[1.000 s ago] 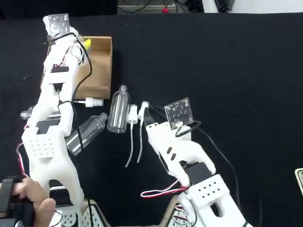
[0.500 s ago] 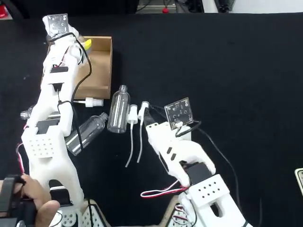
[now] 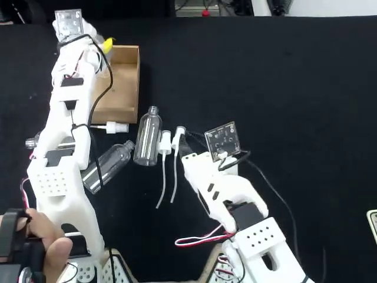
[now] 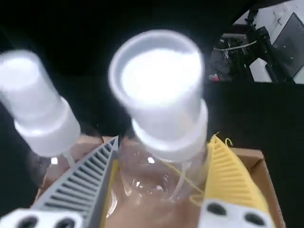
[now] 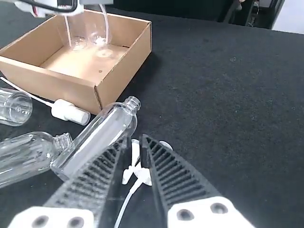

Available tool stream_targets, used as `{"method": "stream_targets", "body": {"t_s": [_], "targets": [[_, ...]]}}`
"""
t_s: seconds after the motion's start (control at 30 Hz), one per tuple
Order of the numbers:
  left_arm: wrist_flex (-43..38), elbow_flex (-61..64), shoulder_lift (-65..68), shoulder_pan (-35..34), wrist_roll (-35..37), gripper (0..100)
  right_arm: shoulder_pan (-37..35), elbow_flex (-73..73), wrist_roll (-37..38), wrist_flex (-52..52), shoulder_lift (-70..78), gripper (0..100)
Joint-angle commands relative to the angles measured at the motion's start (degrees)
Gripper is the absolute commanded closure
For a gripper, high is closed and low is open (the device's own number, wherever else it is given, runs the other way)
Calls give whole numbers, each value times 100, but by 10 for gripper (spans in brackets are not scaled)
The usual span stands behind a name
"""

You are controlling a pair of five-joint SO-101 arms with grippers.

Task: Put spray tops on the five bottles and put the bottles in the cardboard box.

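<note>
Left wrist view: the left gripper [image 4: 161, 142] is open around a clear bottle [image 4: 149, 178] just below its spray top [image 4: 159, 80], with a grey finger on one side and a yellow one on the other, above the cardboard box [image 4: 259, 164]. A second capped bottle [image 4: 40, 114] stands just beside it. The right wrist view shows the lower ends of both, inside the box near its far wall (whether the one between the fingers touches the floor I cannot tell).

The high view shows the black surface [image 3: 283, 88] beside the box. On it lie an uncapped bottle [image 3: 147, 135], another uncapped bottle [image 3: 109, 165] and a third bottle [image 3: 32, 141] half behind the left arm. A loose spray top [image 3: 112, 127] lies by the box's near wall. Two more spray tops [image 3: 165, 144] lie side by side, just beside the first uncapped bottle. The right gripper [image 5: 134, 140] sits low over them; whether it grips one I cannot tell.
</note>
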Motion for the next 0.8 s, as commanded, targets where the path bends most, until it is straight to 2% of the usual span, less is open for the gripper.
{"method": "stream_targets", "body": {"t_s": [0.0,0.37,0.5,0.77], "targets": [[-88,-585,167,-13,9,721,-70,-66,-26,-114,-84,963],[-79,-848,563,-22,9,719,-79,-75,-26,-114,-84,963],[-70,-831,563,-31,9,664,-79,-75,-26,-114,-84,963],[193,-884,563,-40,9,666,-79,-75,-26,-114,-84,963]]}}
